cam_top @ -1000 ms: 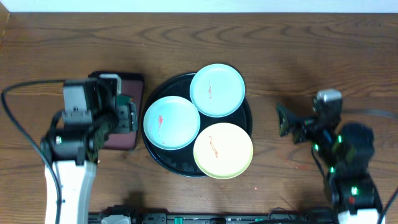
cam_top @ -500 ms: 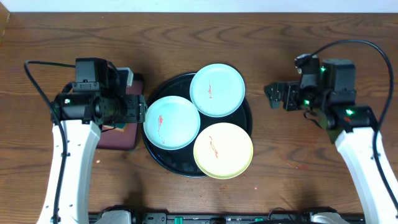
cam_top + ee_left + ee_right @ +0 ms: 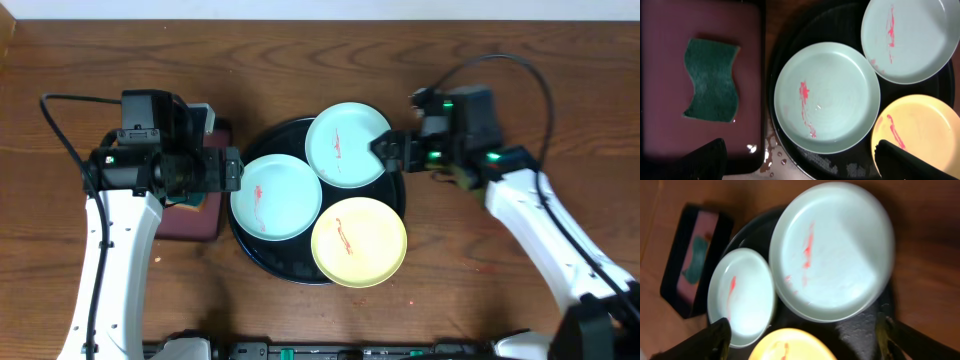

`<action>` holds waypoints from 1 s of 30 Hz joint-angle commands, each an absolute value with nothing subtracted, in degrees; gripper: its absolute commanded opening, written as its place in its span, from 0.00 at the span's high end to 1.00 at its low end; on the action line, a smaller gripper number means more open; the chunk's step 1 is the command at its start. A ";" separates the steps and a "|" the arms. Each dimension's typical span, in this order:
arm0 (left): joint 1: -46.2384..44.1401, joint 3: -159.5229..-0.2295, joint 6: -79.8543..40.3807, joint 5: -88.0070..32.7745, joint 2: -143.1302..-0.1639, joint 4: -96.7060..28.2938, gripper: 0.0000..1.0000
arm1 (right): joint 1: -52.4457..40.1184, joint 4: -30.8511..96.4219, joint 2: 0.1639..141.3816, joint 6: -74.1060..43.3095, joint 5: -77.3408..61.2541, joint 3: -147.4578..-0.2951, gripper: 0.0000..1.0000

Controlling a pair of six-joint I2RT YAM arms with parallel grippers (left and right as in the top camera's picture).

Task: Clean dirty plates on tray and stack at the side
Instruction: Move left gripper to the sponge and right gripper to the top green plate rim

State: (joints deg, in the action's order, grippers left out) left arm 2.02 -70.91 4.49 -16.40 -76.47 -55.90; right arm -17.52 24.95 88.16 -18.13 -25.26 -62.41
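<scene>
We note the right arm extends leftward; its hand (image 3: 385, 150) is released, fingers spread, at the edge of the upper mint plate (image 3: 345, 145). The left hand (image 3: 232, 170), also released, hangs beside the left mint plate (image 3: 276, 197). Both plates and the yellow plate (image 3: 359, 241) lie on the tray (image 3: 300, 272). The right wrist view is blurred.

the desk (image 3: 300, 60) is brown with darker wood grain, and the round tray (image 3: 268, 258) on it is black with a faint pale speckle on its near side. toward the left edge, the rectangular tray (image 3: 665, 60) is black at the rim and maroon inside, and the sponge (image 3: 711, 80) on it is dark green. the far plate (image 3: 349, 145) and the left plate (image 3: 276, 197) are pale mint-green, the near plate (image 3: 359, 241) is pale yellow, and each carries thin red smears.
</scene>
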 commanded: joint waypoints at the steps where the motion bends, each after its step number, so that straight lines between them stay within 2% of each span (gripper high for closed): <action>1: 1.74 -72.18 4.43 -16.91 -76.73 -55.05 0.05 | -22.41 27.20 92.09 -22.17 -21.58 -68.79 0.15; 8: 1.74 -72.18 3.68 -10.52 -76.73 -54.61 0.05 | -29.87 37.32 103.33 -26.22 -15.35 -81.49 0.29; 12: 2.15 -72.18 -0.36 -5.45 -76.73 -54.30 0.05 | -33.47 39.05 107.96 -29.54 -13.56 -82.65 0.48; 14: 2.48 -72.18 -3.38 -2.74 -76.73 -54.08 0.05 | -35.03 39.90 109.97 -31.38 -12.32 -82.65 0.53; 26: 2.83 -72.12 -7.84 1.65 -79.02 -53.32 0.05 | -39.46 36.38 117.84 -34.26 -12.40 -82.65 0.62; 30: 2.85 -72.12 -7.81 3.11 -82.17 -53.28 0.05 | -40.10 35.73 118.10 -34.61 -11.14 -82.65 0.69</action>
